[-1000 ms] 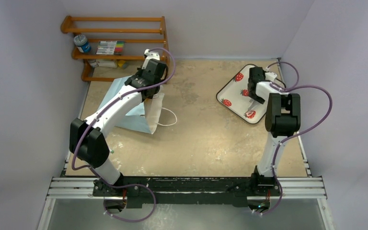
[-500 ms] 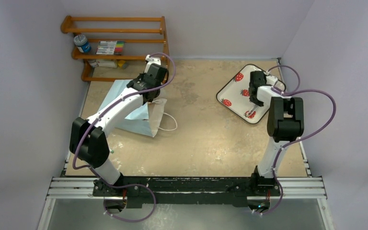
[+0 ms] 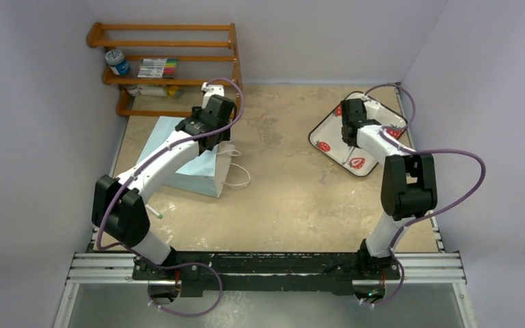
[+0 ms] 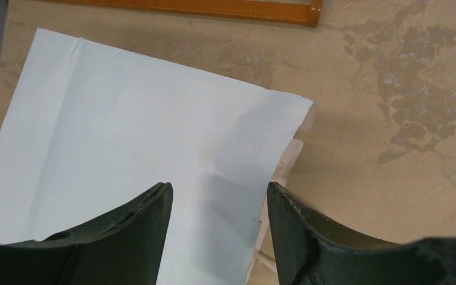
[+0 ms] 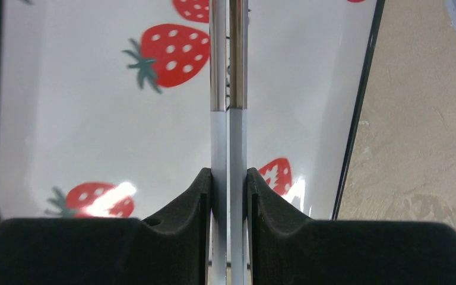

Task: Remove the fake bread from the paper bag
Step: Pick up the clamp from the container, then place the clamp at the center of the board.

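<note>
The pale blue paper bag (image 3: 181, 164) lies flat on the table at the left, its white cord handles (image 3: 239, 174) toward the middle. My left gripper (image 3: 213, 140) hovers over its mouth end. In the left wrist view the left gripper (image 4: 219, 190) is open, with the bag's flat blue side (image 4: 124, 148) below and nothing between the fingers. My right gripper (image 3: 348, 113) is over the strawberry tray (image 3: 328, 133). The right gripper (image 5: 230, 172) is shut on slim tongs (image 5: 228, 89) with grey handles and shiny metal arms. The fake bread is out of view.
A wooden shelf (image 3: 164, 61) with a jar and markers stands at the back left, close behind the bag; its lower rail (image 4: 214, 7) shows in the left wrist view. The tray's black rim (image 5: 356, 119) lies near the right wall.
My left gripper has opened and let go of the bag, which has dropped from raised to flat. My right gripper has shut on the tongs and swung left and back over the tray.
</note>
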Controlling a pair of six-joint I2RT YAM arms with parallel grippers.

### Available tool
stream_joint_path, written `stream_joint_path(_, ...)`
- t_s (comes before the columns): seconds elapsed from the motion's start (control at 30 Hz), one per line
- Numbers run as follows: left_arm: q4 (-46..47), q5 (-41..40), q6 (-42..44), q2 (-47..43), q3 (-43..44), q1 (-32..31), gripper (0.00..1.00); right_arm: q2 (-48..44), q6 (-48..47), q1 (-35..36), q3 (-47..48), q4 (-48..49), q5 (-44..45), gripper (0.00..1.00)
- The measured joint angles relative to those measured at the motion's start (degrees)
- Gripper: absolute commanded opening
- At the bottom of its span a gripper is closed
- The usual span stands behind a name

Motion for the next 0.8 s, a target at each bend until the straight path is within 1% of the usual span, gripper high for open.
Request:
stream_joint_path(0.13,-0.1,0.0,-1.2,-1.6,0.1,0.0,0.6,-3.5,-1.4,4.8,-0.1,-1.0,1.0,0.18)
stream_joint_path(0.27,-0.1,0.4,-2.3,-2.5,1.5,0.0,0.61,-7.2,-2.9,12.9,-1.4,-1.1,1.1,0.19)
stream_joint_path(0.43,-0.1,3.0,-4.8,-2.6,2.8,-0.1,0.61,-10.8,-3.2,22.2,-5.4,0.3,-2.8,0.22)
stream_joint_path(0.6,0.0,4.8,-7.5,-2.4,2.8,-1.0,0.61,-10.7,-3.0,27.1,-8.7,1.6,-5.7,0.27)
stream_joint_path(0.8,0.6,5.7,-10.8,0.4,2.8,-4.3,0.61,-7.5,-2.3,33.9,-9.0,4.1,-6.6,0.34)
